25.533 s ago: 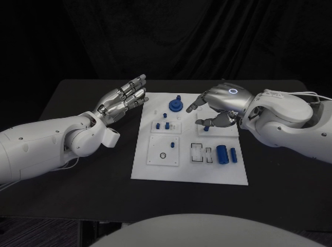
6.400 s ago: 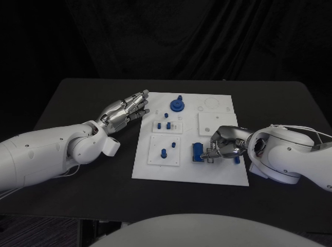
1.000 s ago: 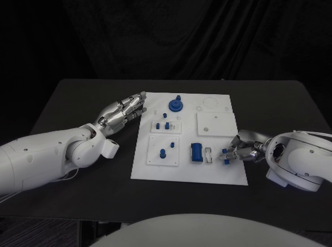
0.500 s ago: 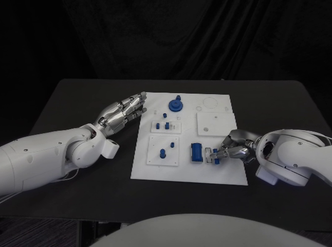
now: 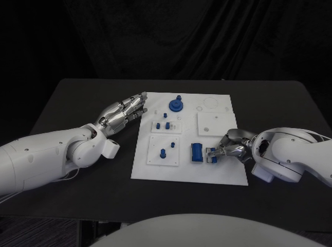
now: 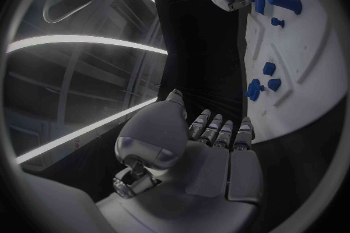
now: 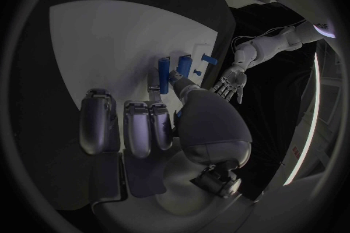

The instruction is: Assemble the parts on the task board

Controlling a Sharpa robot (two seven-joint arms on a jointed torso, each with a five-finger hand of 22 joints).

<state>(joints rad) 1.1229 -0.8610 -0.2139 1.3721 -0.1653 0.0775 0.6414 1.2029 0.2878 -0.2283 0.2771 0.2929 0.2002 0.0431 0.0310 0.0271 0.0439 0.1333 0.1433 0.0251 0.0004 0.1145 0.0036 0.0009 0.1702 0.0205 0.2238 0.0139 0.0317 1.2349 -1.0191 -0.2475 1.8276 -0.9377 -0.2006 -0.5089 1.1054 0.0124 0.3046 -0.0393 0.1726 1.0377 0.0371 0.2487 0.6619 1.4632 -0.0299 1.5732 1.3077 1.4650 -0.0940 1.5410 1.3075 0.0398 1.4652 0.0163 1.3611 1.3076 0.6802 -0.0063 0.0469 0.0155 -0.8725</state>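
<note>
White task board (image 5: 189, 170) flat in the middle of the black table (image 5: 70, 98). On the board's far end, a round blue part (image 5: 176, 105) with a small knob on top, standing up. A bit nearer, some tiny blue parts (image 5: 163, 125) close together on a raised white square. Nearer again, two small blue pegs (image 5: 163, 153) on another white square. To the right of that, a fat blue cylinder (image 5: 197, 152) lying in a frame on the board. Right hand (image 5: 229, 150) low over the board's right side, just beside the fat cylinder, fingers curled in toward a thin blue piece (image 5: 213, 157) at their tips. Looks pinched between thumb and a finger, but hard to be sure, since the fingers cover most of it. In the right wrist view, the thumb reaching to two upright blue slabs (image 7: 172, 71) on the white board (image 7: 95, 41), fingertips right at them. Left hand (image 5: 124, 110) off the board, at its left edge near the far end, held up above the table, fingers straight and a little apart, holding nothing. Same hand (image 6: 212, 145) in the left wrist view with flat palm and fingers stretched out toward the board (image 6: 321, 64).
</note>
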